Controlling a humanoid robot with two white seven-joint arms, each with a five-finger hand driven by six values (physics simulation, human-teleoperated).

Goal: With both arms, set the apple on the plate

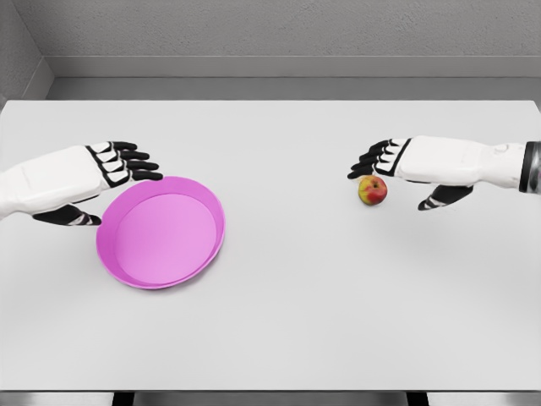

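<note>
Over apple (373,190), right hand (397,173) open

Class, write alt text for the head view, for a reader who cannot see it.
On a white table, the right robot hand, fingers open, hovers beside a small red-yellow apple. At left, the left robot hand, also open, sits at the rim of an empty pink plate.

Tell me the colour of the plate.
The plate is bright pink-magenta all over, with no pattern; the head view shows it clearly.
</note>
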